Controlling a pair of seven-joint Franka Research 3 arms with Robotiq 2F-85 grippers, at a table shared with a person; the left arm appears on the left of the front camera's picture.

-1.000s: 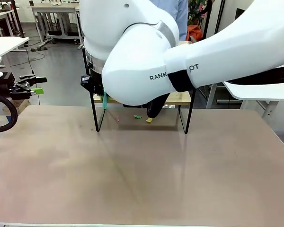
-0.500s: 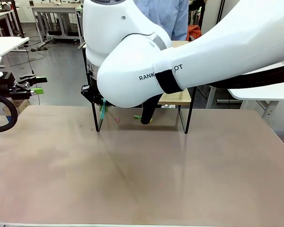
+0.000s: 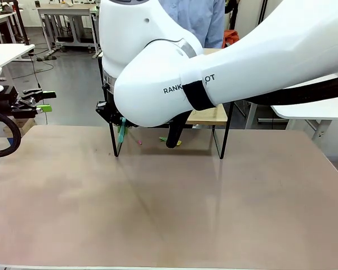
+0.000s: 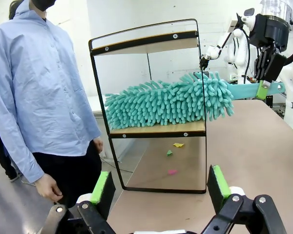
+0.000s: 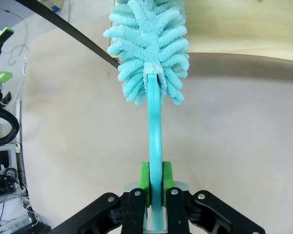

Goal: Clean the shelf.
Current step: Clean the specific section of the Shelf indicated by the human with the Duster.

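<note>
Sweeping risked snag: right jaws pinched duster (image 5: 150, 58) handle, head far ahead of jaws on shelf (image 4: 156, 129) board, beside black frame bar (image 5: 63, 30); left jaws wide, empty.

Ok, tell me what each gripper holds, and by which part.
The right gripper grips the teal fluffy microfibre duster by its flat handle; left gripper holds nothing.

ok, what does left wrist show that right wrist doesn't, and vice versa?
Left wrist gives: the whole shelf with both boards, a person standing beside it, coloured scraps on the table under it.
Right wrist gives: a close-up of the right gripper shut on the duster handle, looking along it.
Both: the teal duster head on the lower board, and the table.
</note>
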